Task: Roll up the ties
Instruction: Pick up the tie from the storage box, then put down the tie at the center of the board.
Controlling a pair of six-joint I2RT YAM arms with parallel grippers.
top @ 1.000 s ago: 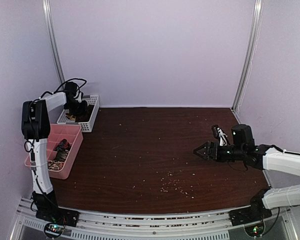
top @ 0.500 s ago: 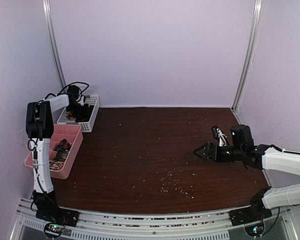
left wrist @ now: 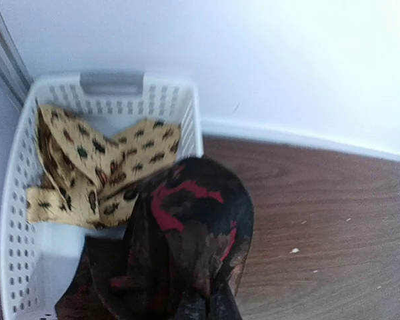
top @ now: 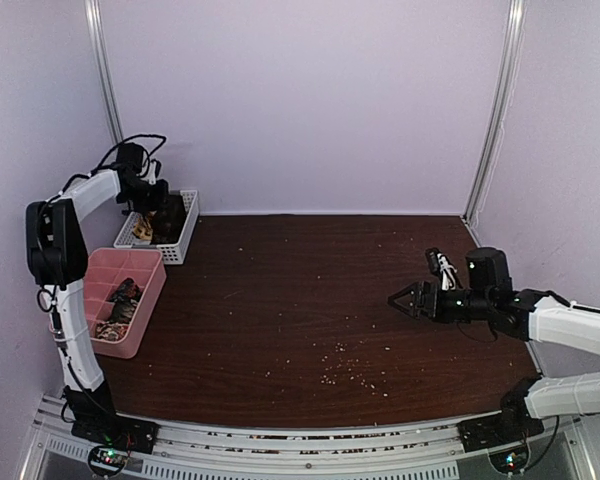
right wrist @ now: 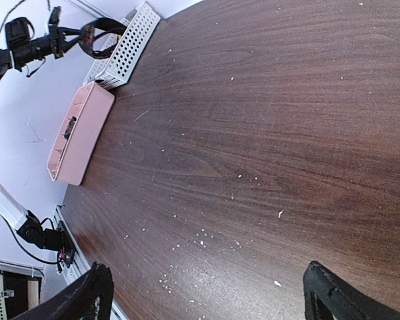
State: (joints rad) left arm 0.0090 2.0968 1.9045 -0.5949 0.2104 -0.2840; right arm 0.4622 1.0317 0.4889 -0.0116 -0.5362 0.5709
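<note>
My left gripper point(left wrist: 203, 308) is shut on a dark tie with red marks point(left wrist: 187, 227), which bunches up over the near end of the white basket point(left wrist: 113, 83). A tan tie with dark spots point(left wrist: 100, 167) lies crumpled inside that basket. From above, the left gripper point(top: 166, 208) hangs over the basket point(top: 185, 235) at the table's back left corner, with the tan tie point(top: 143, 231) below it. My right gripper point(top: 400, 298) stands open over the right side of the table, nothing between its fingers point(right wrist: 97, 293).
A pink bin point(top: 145, 290) with dark rolled fabric in it sits in front of the white basket by the left wall. Pale crumbs point(top: 345, 368) are scattered on the brown table point(top: 300, 290). Walls close off the back and both sides.
My left gripper has shut on the dark tie in the white basket, and its wrist has risen. The right arm has barely moved.
</note>
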